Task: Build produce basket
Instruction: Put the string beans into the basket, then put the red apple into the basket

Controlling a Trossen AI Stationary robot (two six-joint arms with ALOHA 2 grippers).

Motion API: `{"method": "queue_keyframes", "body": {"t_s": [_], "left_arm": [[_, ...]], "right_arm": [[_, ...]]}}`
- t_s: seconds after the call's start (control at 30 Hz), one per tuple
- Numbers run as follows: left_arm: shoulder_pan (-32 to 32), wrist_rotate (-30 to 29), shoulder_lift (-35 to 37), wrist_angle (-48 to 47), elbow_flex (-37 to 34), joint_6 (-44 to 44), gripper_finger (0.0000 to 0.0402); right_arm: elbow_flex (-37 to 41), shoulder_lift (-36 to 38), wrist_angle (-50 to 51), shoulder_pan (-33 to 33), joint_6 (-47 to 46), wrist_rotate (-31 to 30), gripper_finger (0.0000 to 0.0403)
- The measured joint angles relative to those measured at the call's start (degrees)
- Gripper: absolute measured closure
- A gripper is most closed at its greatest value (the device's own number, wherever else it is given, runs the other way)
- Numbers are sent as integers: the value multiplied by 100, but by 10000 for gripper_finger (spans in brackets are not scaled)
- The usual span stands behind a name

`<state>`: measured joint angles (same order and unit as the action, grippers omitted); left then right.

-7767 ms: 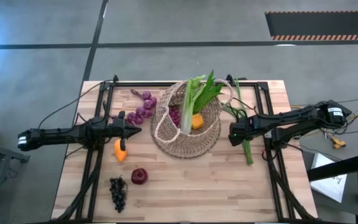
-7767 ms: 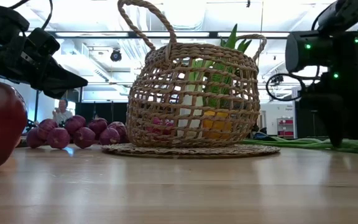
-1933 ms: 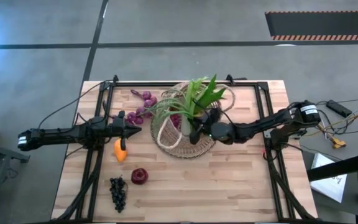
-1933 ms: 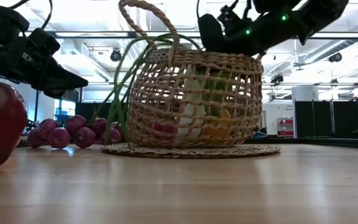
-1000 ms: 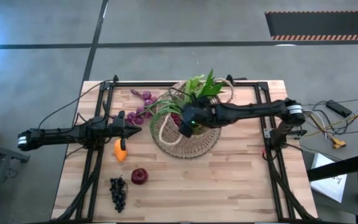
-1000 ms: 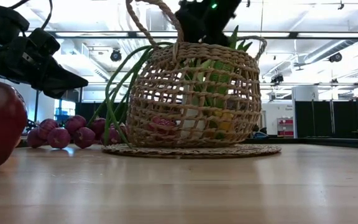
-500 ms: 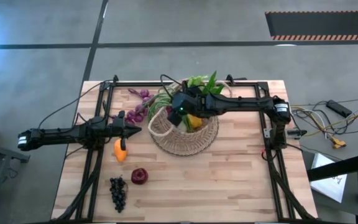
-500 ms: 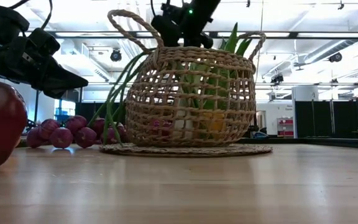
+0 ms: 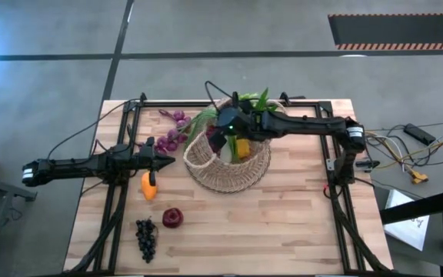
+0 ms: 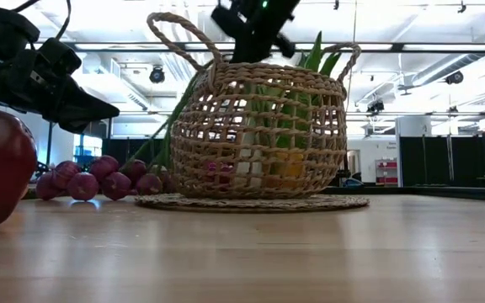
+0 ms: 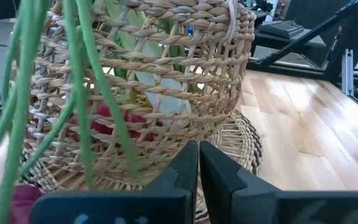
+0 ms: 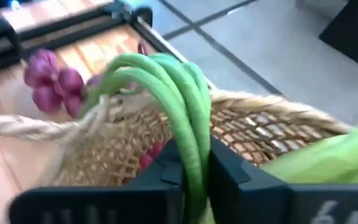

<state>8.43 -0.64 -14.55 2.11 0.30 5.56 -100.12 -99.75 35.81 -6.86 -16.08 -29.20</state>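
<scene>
The wicker basket (image 9: 229, 163) stands on a round woven mat mid-table and holds a leek (image 9: 261, 102), an orange fruit (image 9: 241, 148) and red grapes. Green scallions (image 9: 198, 123) arch over its far-left rim, their ends hanging outside (image 10: 173, 126). My right gripper (image 9: 218, 141) is over the basket's left side, shut on the scallions. My left gripper (image 9: 164, 160) hovers shut to the left of the basket. Purple onions (image 9: 172, 138), an orange fruit (image 9: 150, 187), a dark red apple (image 9: 172, 218) and dark grapes (image 9: 145, 239) lie on the table. My right gripper pinches a bundle of scallion stalks (image 12: 191, 146) between its two fingers (image 12: 165, 169). The fingers come from above the basket, slanting in from the table's right. The stalks rise from the hold, bend over the basket's rim (image 12: 135, 102) and hang down outside its wall.
A black frame (image 9: 206, 103) borders the tabletop, with rails along both sides. Bare wood lies near and to the right of the basket (image 9: 283, 223). The basket's loop handle (image 10: 179, 34) stands up on the side toward my left gripper.
My right gripper has moved across the basket toward the table's left and far edge. The basket has slid a little toward the left. The scallions' hanging ends, which looped wide outside the basket, now lie drawn up close along its wall.
</scene>
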Motion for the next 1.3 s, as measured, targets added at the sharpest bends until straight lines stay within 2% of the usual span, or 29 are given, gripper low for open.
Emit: {"method": "queue_keyframes", "body": {"t_s": [0.23,0.47,0.7,0.87,1.0,1.17,1.3], "left_arm": [[1,1,0,0,0,0,402],[0,1,-2,0,0,0,402],[1,0,-3,1,0,-2,402],[1,0,1,-2,0,-1,402],[0,0,-2,2,0,0,402],[1,0,-2,1,0,-1,402],[0,0,-2,-4,0,0,402]], "right_arm": [[191,273,-107,644,-295,-1052,379],[1345,633,-474,1191,-1168,-1895,382],[2219,844,-691,1210,-1891,-1970,373],[2443,781,-1110,1210,-1392,-1940,341],[2366,844,-1078,1210,-880,-2013,295],[2096,1210,-1066,1212,-225,-2102,232],[2081,1609,-792,1224,-229,-2091,200]]}}
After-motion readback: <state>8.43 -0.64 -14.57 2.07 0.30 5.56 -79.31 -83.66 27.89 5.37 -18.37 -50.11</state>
